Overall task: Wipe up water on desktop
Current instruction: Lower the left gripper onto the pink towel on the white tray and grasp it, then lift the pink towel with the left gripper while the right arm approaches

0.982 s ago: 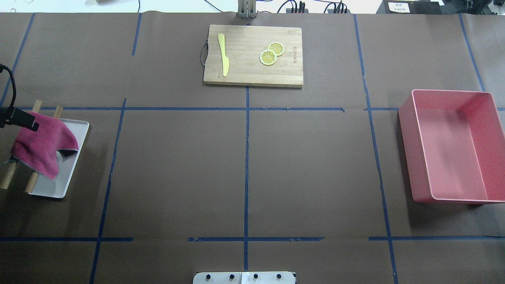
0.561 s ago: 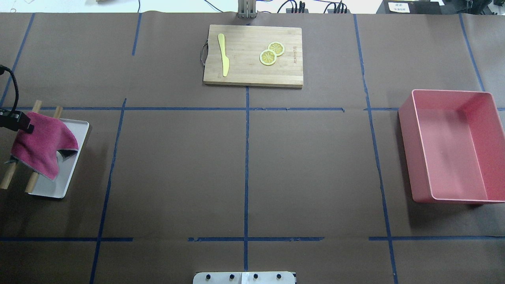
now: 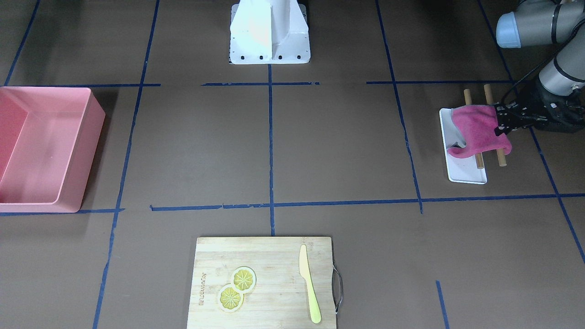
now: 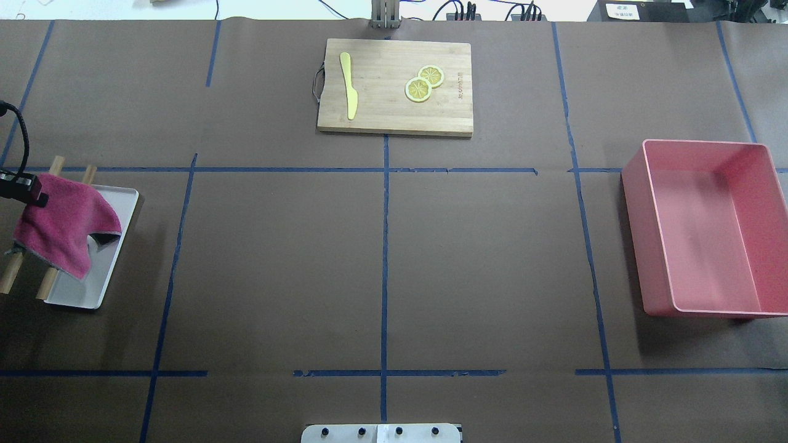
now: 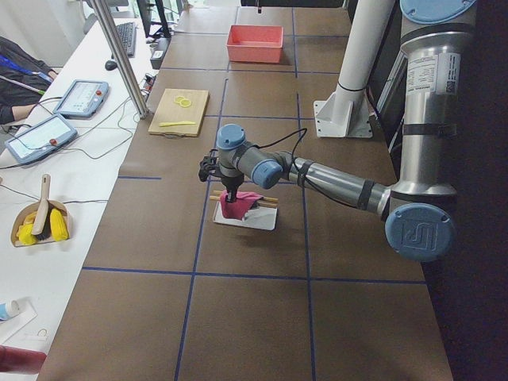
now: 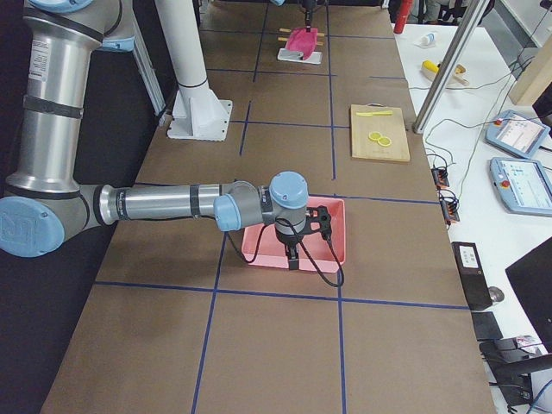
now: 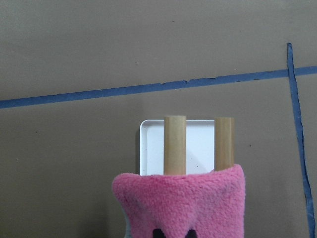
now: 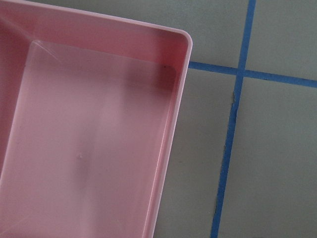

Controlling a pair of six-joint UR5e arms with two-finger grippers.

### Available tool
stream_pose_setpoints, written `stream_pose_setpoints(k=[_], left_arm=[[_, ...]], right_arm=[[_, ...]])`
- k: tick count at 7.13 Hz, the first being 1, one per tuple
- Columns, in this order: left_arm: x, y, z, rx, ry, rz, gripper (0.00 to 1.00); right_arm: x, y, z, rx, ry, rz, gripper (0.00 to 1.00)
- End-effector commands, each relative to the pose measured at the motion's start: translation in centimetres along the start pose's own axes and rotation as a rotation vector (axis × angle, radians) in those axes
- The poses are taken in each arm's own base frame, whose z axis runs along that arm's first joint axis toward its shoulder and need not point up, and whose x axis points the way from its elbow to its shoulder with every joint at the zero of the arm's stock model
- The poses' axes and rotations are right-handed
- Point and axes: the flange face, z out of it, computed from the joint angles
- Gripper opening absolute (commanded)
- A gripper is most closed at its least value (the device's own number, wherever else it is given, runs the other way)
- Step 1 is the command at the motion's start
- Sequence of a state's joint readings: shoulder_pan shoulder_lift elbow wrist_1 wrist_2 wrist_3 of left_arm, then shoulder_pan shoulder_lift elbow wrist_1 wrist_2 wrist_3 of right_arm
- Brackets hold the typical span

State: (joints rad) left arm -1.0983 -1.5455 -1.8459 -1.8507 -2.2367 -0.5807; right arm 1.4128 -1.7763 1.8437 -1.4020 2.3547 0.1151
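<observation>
L gripper [image 3: 501, 122] pinches edge of pink cloth [image 3: 477, 132] draped over two wooden rods [image 3: 502, 158] on white tray [image 3: 466, 173], L end of desktop [image 4: 277, 264]; R gripper [image 6: 293, 257] over pink bin [image 4: 643, 258], empty, open or closed can't tell.

The desktop [image 4: 277, 264] is matt brown paper, crossed by thin blue tape [image 4: 385, 246]. The cutting board [image 4: 381, 114] is pale, dull wood with visible grain; the knife [image 4: 349, 86] on it looks like smooth plastic. Off the board's robot-left side, a fuzzy fleece cloth [image 4: 61, 227] (thick nap, no sheen) drapes bare wooden dowels [image 7: 174, 144] and a smooth white tray [image 4: 127, 200]. Off its other side, the bin [image 4: 634, 203] is smooth, faintly glossy plastic.
</observation>
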Motion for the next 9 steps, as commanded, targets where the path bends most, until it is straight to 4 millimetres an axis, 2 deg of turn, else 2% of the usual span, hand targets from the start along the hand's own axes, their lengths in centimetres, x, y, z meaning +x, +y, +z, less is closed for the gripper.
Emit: stream_pose_setpoints(k=[1, 2, 3, 5, 7, 8, 9], left_arm=[[-0.1, 0.1, -0.2, 0.002, -0.003, -0.01, 0.0], [0.0, 0.2, -0.5, 0.0, 0.001, -0.014, 0.0], [1.1, 0.3, -2.0, -0.005, 0.002, -0.03, 0.0], [4.2, 0.5, -5.4, 0.003, 0.005, -0.15, 0.0], [6.8, -0.8, -6.9, 0.034, 0.039, -0.276, 0.0], [8.8, -2.0, -8.0, 0.054, 0.069, -0.383, 0.0], [11.0, -3.2, -9.2, 0.069, 0.106, -0.488, 0.0]], right_arm=[[0.0, 0.0, 0.0, 0.0, 0.0, 0.0, 1.0], [-0.1, 0.0, -0.1, 0.002, -0.002, -0.001, 1.0], [-0.1, 0.0, -0.1, 0.003, -0.002, -0.002, 1.0], [-0.3, -0.2, -0.3, 0.01, 0.0, 0.018, 1.0], [-1.3, -0.7, -1.2, 0.03, -0.004, 0.006, 1.0], [-2.7, -1.1, -1.7, 0.043, -0.014, -0.022, 0.99], [-6.0, -3.5, -2.6, 0.084, -0.031, -0.113, 0.99]])
